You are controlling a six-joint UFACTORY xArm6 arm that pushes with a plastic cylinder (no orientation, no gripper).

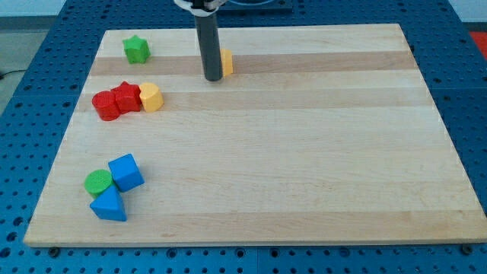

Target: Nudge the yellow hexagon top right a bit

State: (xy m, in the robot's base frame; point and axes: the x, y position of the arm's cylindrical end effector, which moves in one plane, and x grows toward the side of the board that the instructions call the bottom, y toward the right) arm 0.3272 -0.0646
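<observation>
yellow block (227, 62) mostly hidden behind rod (209, 46), shape unclear

Block: yellow hexagon (227, 62)
Visible: only its right part; the rest is hidden behind the dark rod
Pose: lying flat on the board
Place: near the view's top, left of centre, well apart from the other blocks

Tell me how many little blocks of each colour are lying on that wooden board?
Green: 2, the green star and the green round block.
Red: 2, the two red blocks side by side.
Yellow: 2, the yellow block beside the reds and the yellow hexagon partly hidden behind my tip.
Blue: 2, the blue cube and the blue triangle.
Total: 8
</observation>
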